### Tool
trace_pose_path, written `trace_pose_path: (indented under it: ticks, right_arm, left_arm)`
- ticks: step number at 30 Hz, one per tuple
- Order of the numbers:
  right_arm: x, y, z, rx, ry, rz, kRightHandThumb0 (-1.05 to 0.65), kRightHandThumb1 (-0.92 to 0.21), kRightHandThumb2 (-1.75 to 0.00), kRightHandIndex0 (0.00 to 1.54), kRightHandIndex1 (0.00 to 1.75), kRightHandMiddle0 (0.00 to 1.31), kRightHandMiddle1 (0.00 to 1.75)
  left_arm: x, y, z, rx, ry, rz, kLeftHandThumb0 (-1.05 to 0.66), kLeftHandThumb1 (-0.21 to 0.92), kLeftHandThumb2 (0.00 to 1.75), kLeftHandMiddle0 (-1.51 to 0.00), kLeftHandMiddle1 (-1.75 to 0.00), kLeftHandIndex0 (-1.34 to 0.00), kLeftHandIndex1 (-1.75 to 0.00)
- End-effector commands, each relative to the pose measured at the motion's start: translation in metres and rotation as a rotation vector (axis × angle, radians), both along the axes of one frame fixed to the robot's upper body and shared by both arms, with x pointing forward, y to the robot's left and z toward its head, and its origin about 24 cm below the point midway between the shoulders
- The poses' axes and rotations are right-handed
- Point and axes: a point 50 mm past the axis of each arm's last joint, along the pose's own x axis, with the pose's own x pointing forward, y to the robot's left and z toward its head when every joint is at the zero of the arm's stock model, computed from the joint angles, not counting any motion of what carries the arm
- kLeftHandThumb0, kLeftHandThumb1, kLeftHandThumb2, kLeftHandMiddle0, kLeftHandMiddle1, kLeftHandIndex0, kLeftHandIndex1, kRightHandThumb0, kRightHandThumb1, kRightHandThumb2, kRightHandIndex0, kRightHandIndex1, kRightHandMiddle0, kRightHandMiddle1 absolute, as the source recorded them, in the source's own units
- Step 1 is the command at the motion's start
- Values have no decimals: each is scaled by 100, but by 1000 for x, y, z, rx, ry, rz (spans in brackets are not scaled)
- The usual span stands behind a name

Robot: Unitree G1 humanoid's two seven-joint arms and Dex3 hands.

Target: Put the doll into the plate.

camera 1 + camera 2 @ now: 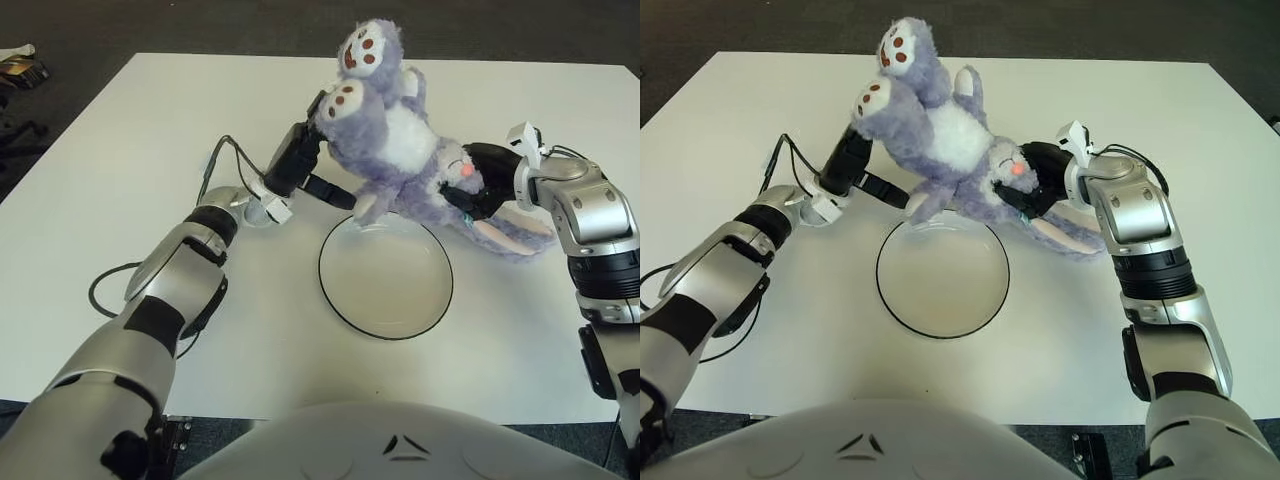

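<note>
The purple doll [395, 140] is held up, feet skyward, above the far rim of the white plate [386, 275] on the table [120, 170]. Its leg rests against the left robot hand [300, 160], black fingers spread open. The head end is clasped by the right robot hand [480, 180], whose fingertips are buried in fur and hard to make out. One ear is draped on the table beyond the plate.
</note>
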Motion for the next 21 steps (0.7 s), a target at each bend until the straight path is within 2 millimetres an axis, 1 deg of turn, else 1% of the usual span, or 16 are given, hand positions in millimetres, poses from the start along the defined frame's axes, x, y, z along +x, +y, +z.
trace_pose_path:
  ticks: [1,3,5,6,9,13,16,21]
  right_arm:
    - [1,3,9,-3,-44,25,55,-12,-156,77,175,94,175]
    - [1,3,9,-14,-49,24,55,-12,-156,77,175,94,175]
    - [0,3,9,-26,-53,24,55,-12,-156,77,175,94,175]
    - [0,3,9,-25,-52,25,55,-12,-156,77,175,94,175]
    - [0,3,9,-12,-46,29,55,-12,-156,77,175,94,175]
    - [0,4,10,0,-45,34,55,-12,-156,77,175,94,175]
    - [1,4,10,7,-49,39,55,-12,-156,77,175,94,175]
    - [0,4,10,12,-51,46,55,-12,-156,77,175,94,175]
  left_arm:
    - [3,-4,12,-2,-97,39,-74,64,65,-13,-48,0,-70]
    - [4,-4,13,-1,-161,92,-75,66,64,-12,-46,0,-65]
    - [6,-5,12,9,-259,167,-76,72,58,-10,-40,0,-53]
    - [7,-5,12,14,-300,195,-77,73,57,-10,-38,0,-51]
    - [9,-5,9,29,-356,228,-81,82,49,-8,-31,0,-39]
    - [10,-5,7,40,-406,240,-84,89,42,-7,-25,0,-33]
    - [10,-5,6,49,-440,239,-86,91,43,-6,-22,0,-29]
    - [12,-5,6,72,-470,233,-93,92,56,-1,-13,0,-13]
